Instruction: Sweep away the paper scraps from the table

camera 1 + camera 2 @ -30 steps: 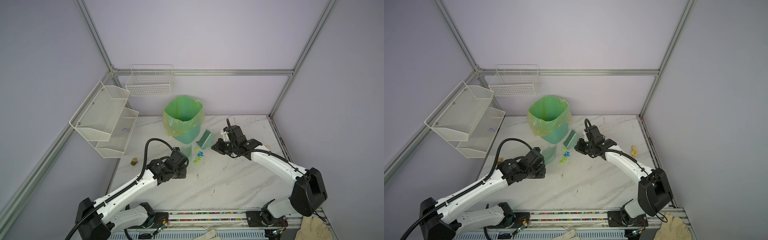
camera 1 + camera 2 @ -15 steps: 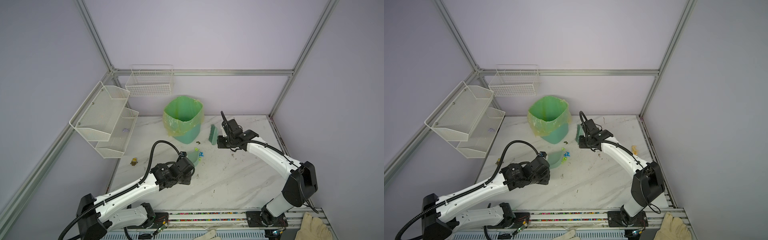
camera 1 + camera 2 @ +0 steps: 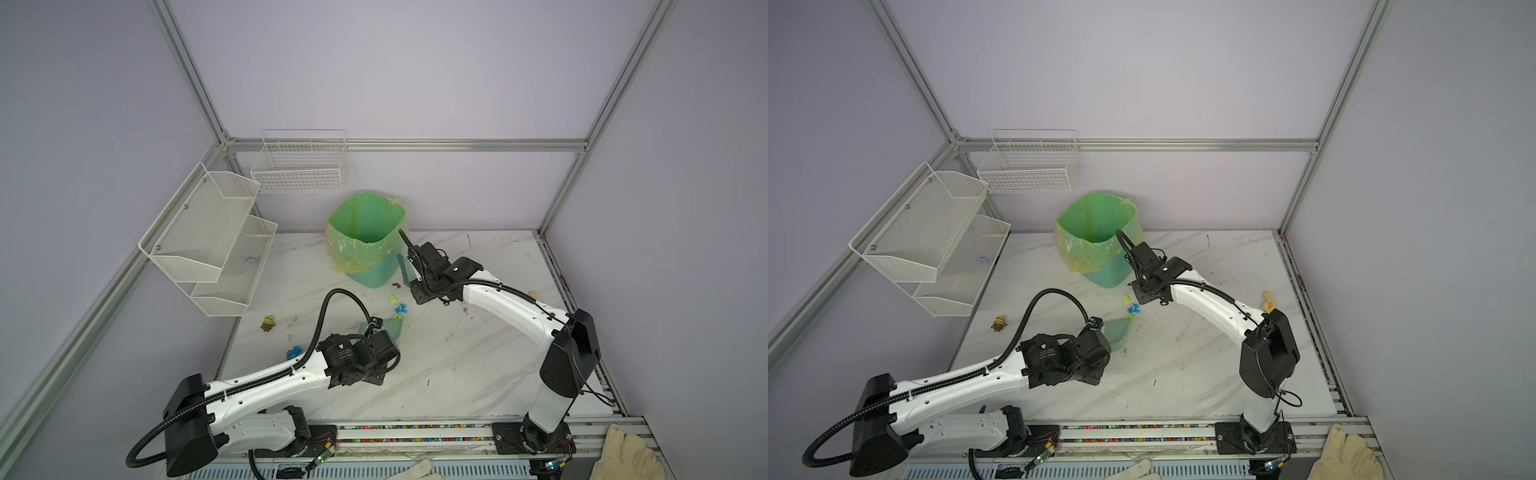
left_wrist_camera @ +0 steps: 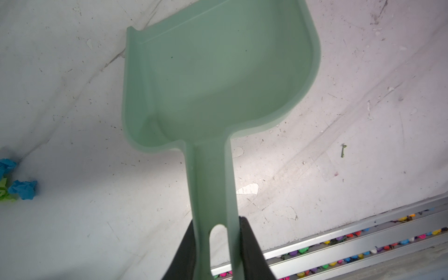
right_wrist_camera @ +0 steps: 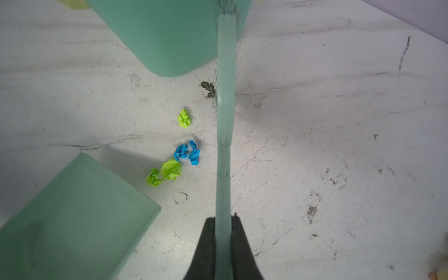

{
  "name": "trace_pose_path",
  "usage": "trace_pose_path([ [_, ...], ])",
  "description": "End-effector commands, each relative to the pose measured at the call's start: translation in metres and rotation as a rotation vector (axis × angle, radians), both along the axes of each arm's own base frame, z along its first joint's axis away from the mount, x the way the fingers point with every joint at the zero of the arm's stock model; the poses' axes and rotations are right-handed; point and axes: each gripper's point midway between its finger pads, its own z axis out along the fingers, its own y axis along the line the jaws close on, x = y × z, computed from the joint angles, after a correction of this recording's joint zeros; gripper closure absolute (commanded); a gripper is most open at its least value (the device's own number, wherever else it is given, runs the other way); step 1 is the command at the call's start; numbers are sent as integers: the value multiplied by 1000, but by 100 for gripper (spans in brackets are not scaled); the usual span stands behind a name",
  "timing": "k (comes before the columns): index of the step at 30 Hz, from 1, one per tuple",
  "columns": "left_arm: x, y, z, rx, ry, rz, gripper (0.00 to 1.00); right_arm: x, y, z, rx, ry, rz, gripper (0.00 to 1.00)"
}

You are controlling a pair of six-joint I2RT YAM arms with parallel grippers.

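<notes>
Blue and lime paper scraps (image 5: 180, 158) lie in a small cluster on the white marble table (image 3: 457, 353), with one lime bit (image 5: 184, 118) apart from them. In both top views this cluster (image 3: 400, 308) (image 3: 1133, 308) lies in front of the bin. A second blue clump (image 3: 294, 352) lies just behind my left forearm. My left gripper (image 4: 217, 221) is shut on the handle of an empty pale green dustpan (image 4: 218, 72) (image 3: 392, 328), whose lip sits just short of the lime scraps. My right gripper (image 5: 222, 218) is shut on a green brush (image 5: 225, 121) (image 3: 403, 266) beside the scraps.
A green-lined bin (image 3: 365, 232) (image 5: 169, 36) stands close behind the brush, with a dark olive speck (image 5: 208, 88) at its foot. A yellow toy figure (image 3: 268, 323) lies at the left, wire shelves (image 3: 208, 232) hang on the left wall, and a yellowish object (image 3: 1268, 301) lies at the right edge.
My right arm has turned the brush at the bin's side. My left arm has carried the dustpan right and toward the front, to just short of the scraps.
</notes>
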Motion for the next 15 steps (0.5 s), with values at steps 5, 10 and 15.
trace_pose_path([
  [5,-1,1,-8,78,-28,-36,100,-2,-11,1,-173,-50,80,100],
  [10,-1,1,-8,104,-58,-57,100,0,-9,-15,-251,-45,106,100],
  [15,2,6,-11,139,-74,-66,100,-1,7,-27,-262,-47,154,100],
])
